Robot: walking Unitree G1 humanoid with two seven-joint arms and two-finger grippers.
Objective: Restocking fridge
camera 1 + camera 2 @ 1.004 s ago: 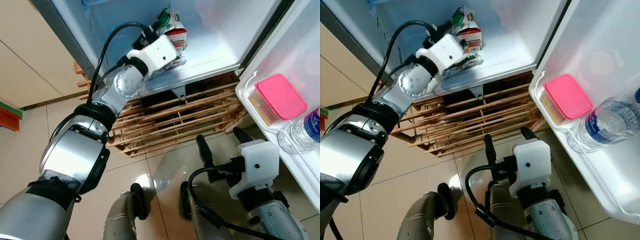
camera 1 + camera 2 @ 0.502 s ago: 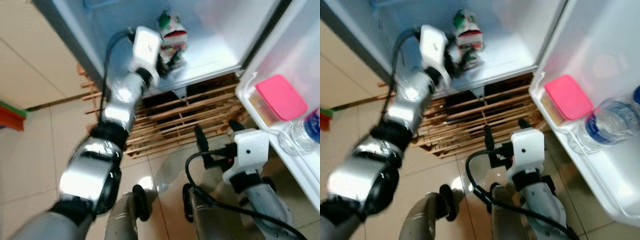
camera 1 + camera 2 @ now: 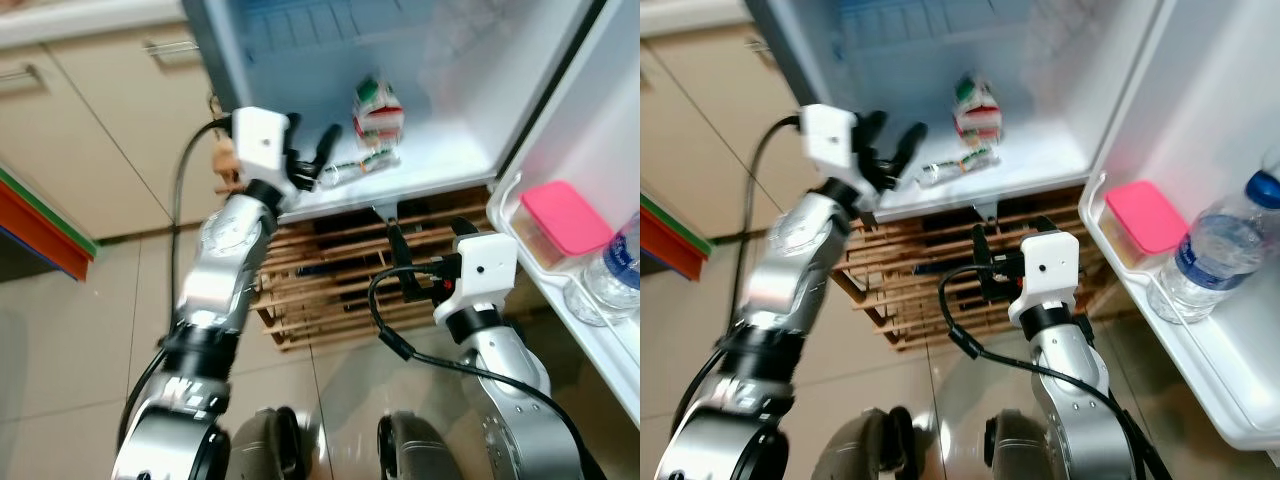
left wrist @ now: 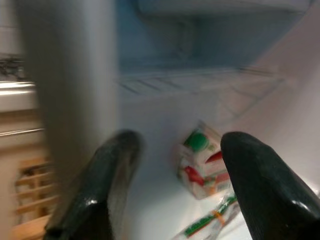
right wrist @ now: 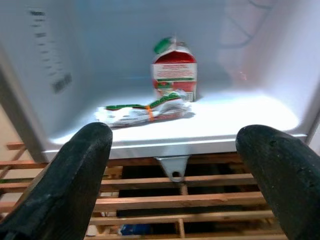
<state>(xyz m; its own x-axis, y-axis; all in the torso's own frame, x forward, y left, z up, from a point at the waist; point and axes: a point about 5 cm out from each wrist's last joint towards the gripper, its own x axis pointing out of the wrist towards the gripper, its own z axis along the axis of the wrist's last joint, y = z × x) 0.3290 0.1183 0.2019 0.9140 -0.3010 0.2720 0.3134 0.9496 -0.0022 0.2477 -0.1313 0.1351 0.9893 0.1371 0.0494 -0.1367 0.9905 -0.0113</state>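
Observation:
A red, white and green carton (image 3: 378, 105) stands upright on the fridge's white floor (image 3: 440, 160). In front of it a long green and white packet (image 3: 360, 165) lies flat. My left gripper (image 3: 312, 140) hovers open and holds nothing at the fridge's left front edge, just left of the packet. The left wrist view looks past its fingers (image 4: 95, 200) at the carton (image 4: 202, 160). My right gripper (image 3: 428, 240) is open, low in front of the fridge and below the floor's edge. It points at the packet (image 5: 145, 111) and the carton (image 5: 173, 70).
A wooden slatted pallet (image 3: 340, 290) sits under the fridge. The open door shelf (image 3: 520, 205) on the right holds a pink-lidded box (image 3: 565, 215) and a water bottle (image 3: 610, 280). Beige cabinets (image 3: 110, 120) stand to the left, over a tiled floor.
My left gripper has pulled back from beside the carton to the fridge's left edge, leaving the packet lying flat. The right arm is still low in front of the fridge. The camera has moved back.

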